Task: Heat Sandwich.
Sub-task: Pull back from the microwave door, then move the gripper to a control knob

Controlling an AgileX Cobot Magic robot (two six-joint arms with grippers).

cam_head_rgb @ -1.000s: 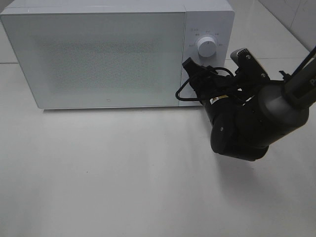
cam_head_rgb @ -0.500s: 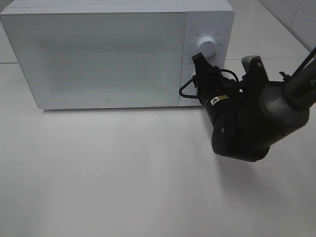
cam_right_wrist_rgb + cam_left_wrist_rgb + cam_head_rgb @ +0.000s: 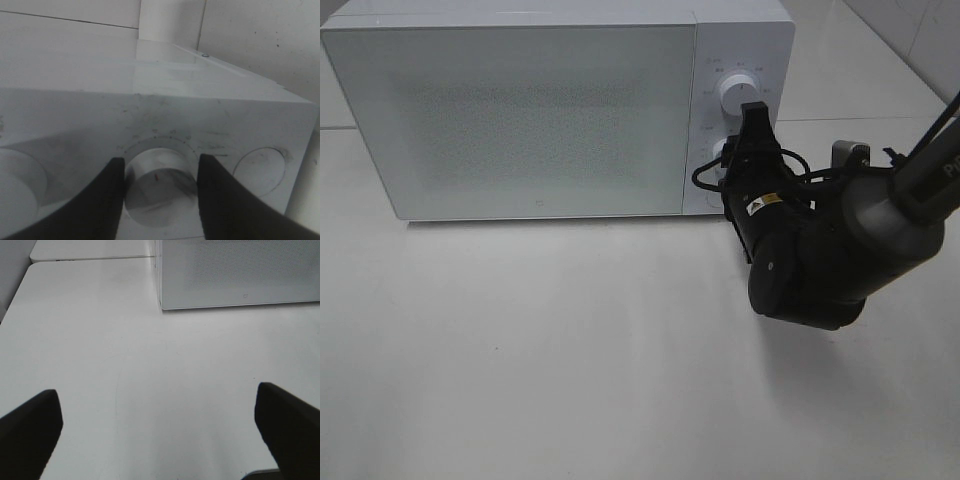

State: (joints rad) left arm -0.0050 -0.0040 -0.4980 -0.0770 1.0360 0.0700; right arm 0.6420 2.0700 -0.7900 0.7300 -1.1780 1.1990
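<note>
Jaws of right gripper [image 3: 161, 167]: pinching knob [image 3: 160, 187] on microwave [image 3: 760, 35] panel, one finger each side. Left gripper [image 3: 156, 400]: spread wide, well apart from panel. Sandwich: not in view; presumably behind shut door [image 3: 520, 120].

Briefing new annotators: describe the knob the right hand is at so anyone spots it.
On the white microwave, the control panel is the narrow strip right of the door. Two round white knobs sit there, one above the other. The target is the lower knob, straddled by the right hand, while the upper knob is in plain view.
</note>
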